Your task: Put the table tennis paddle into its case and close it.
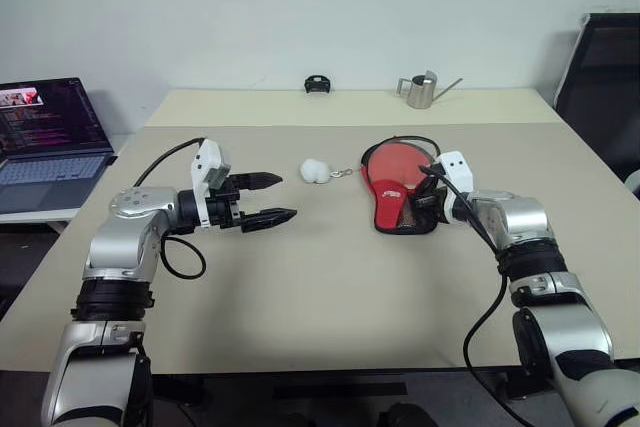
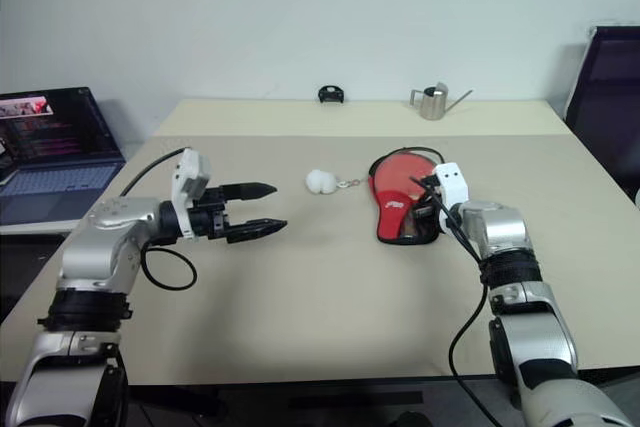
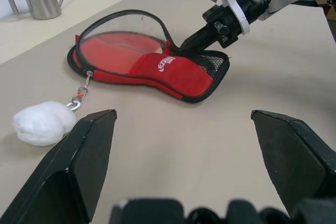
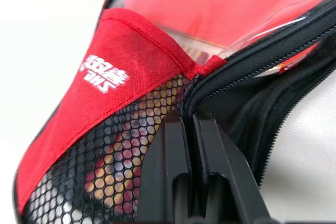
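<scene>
The case (image 1: 391,203) lies on the table right of centre, red mesh side up, with its zip open around the round end. Inside it rests the table tennis paddle (image 3: 118,51), its red face showing through the clear plastic window and its handle dimly visible behind the mesh (image 4: 121,156). A white pompom (image 1: 316,170) on a short chain lies just left of the case. My right gripper (image 1: 420,199) is shut, its tips pressed at the zip seam by the case's neck (image 4: 195,74). My left gripper (image 1: 287,197) hovers open left of the pompom, holding nothing.
A steel watering can (image 1: 425,90) and a small black object (image 1: 318,84) stand at the table's far edge. An open laptop (image 1: 50,137) sits on a side desk at the left. A black chair (image 1: 605,77) stands at the right. Bare tabletop (image 1: 330,287) spans the front.
</scene>
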Robot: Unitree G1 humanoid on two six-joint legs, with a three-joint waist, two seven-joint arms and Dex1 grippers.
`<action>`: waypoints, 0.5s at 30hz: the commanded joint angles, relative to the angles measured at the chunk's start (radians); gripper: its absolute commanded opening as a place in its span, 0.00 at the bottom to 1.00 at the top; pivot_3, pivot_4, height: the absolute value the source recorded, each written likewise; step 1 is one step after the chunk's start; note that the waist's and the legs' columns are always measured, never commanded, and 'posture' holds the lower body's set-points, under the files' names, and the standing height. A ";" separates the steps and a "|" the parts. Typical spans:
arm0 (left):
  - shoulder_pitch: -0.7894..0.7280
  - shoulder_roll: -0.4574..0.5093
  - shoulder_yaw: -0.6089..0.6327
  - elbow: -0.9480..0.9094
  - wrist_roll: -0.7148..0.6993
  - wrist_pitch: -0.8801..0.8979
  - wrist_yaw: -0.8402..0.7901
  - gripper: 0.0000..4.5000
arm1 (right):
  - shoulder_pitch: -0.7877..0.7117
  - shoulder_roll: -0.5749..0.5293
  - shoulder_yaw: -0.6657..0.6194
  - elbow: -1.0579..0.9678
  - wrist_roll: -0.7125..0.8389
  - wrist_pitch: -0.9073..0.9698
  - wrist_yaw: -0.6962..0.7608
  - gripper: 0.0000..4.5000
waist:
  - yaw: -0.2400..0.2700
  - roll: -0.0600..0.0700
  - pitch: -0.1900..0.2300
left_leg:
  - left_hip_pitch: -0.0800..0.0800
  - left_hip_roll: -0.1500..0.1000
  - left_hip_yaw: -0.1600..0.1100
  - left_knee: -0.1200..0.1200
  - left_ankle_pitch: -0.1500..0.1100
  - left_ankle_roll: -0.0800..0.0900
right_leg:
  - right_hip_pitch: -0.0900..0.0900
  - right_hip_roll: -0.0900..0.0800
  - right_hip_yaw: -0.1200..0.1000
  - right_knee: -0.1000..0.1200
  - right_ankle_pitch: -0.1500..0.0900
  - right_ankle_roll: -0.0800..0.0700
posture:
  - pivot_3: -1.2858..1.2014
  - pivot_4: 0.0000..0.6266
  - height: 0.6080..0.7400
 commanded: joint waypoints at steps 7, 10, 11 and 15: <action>-0.020 -0.014 -0.005 -0.029 -0.015 -0.005 0.017 1.00 | -0.015 -0.008 -0.012 0.009 -0.021 -0.111 -0.092 0.22 | 0.000 0.000 0.000 | 0.000 0.000 0.000 0.000 0.000 0.000 | 0.000 0.000 0.000 0.000 0.000 0.000 | 0.52 0.24 1.00; -0.022 -0.019 -0.008 -0.028 -0.014 -0.008 0.019 1.00 | -0.022 -0.023 0.009 0.055 -0.056 -0.177 -0.118 0.45 | 0.000 0.000 0.000 | 0.000 0.000 0.000 0.000 0.000 0.000 | 0.000 0.000 0.000 0.000 0.000 0.000 | 0.52 0.24 1.00; -0.022 -0.021 -0.008 -0.030 -0.015 -0.008 0.020 1.00 | -0.021 -0.027 0.014 0.066 -0.063 -0.189 -0.119 0.53 | 0.000 0.000 0.000 | 0.000 0.000 0.000 0.000 0.000 0.000 | 0.000 0.000 0.000 0.000 0.000 0.000 | 0.52 0.24 1.00; -0.022 -0.024 -0.009 -0.033 -0.017 -0.008 0.023 1.00 | -0.016 -0.032 0.018 0.091 -0.076 -0.219 -0.130 0.84 | 0.000 0.000 0.000 | 0.000 0.000 0.000 0.000 0.000 0.000 | 0.000 0.000 0.000 0.000 0.000 0.000 | 0.52 0.24 1.00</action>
